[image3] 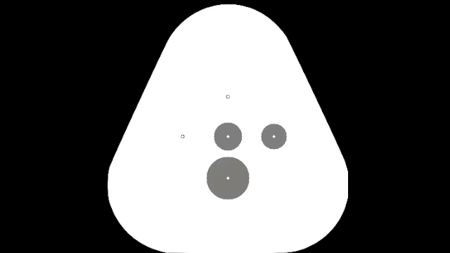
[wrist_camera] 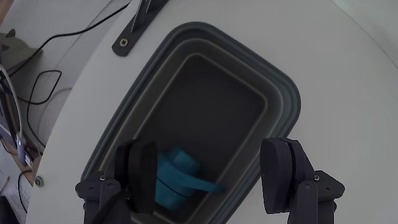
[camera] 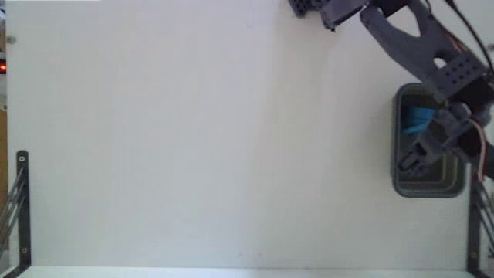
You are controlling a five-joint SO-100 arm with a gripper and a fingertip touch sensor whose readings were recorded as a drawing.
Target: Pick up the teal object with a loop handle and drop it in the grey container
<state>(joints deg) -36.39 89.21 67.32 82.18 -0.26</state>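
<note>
Two dark fingers [wrist_camera: 142,180] fill the bottom of the wrist view, spread wide apart with nothing between them; the gripper [wrist_camera: 211,180] is empty. Left finger overlaps part of the teal cup [wrist_camera: 177,180] in this view; whether it touches the cup cannot be told. Cup lies inside the grey container [wrist_camera: 283,93], at the end of the dark floor nearest the camera, its handle pointing to the right. Container's stepped walls and thick rim show clearly on the far and right sides; the near rim is cut off by the picture's lower edge and by the fingers. Container sits on the white table [wrist_camera: 348,56]. A black bracket [wrist_camera: 134,28] is fixed to the table near the container's far corner. Black cables [wrist_camera: 46,81] run beyond the table's edge at left.

Fixed view, looking down: the arm [camera: 421,42] comes in from the top right and reaches over the container [camera: 401,181] near the right edge. Gripper [camera: 421,154] hangs over the container's middle; finger spread is hard to make out here. A patch of teal [camera: 419,117] shows in the container's upper part, partly hidden by the arm. Container's right side is covered by the arm. Table [camera: 193,139] takes up the remaining picture. Black brackets [camera: 19,201] stand at the lower left and lower right corners.
</note>
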